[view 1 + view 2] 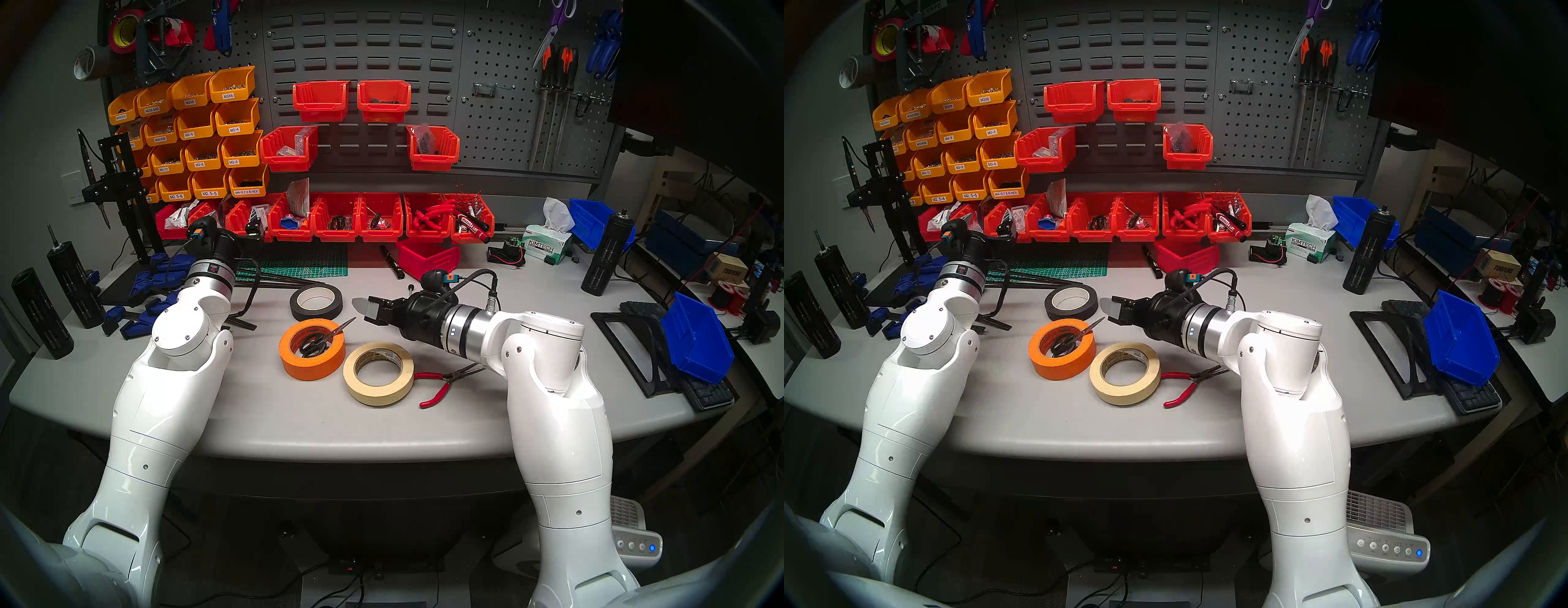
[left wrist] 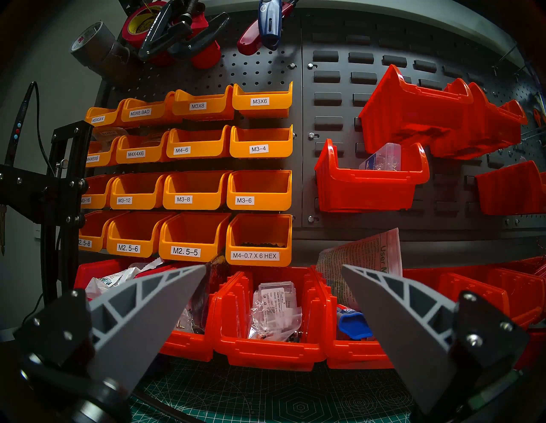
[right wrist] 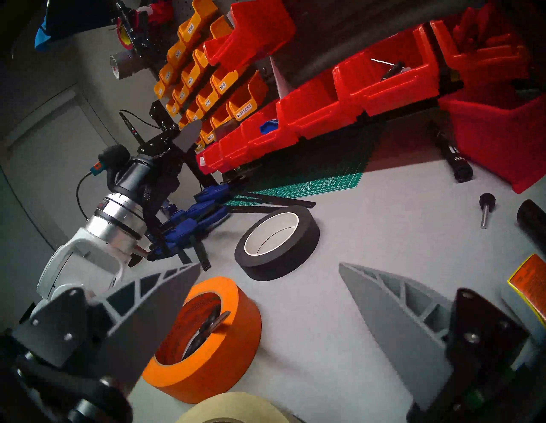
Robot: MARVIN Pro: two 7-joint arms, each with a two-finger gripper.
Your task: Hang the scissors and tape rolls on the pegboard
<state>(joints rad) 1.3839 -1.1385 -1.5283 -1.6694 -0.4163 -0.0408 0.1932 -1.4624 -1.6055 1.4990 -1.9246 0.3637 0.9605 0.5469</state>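
You are at the first reach: the right pincer, released, hovers near the scissors lying inside the orange tape roll mid-counter, cream tape roll beside it. Next, drop onto the scissors. The left pincer is released, idle.

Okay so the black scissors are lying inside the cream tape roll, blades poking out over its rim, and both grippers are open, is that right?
Not quite. The scissors lie inside the orange tape roll, not the cream roll, whose core is empty; the head view shows this. The rest stands: the blades poke out over the rim, and the left gripper and right gripper are both open.
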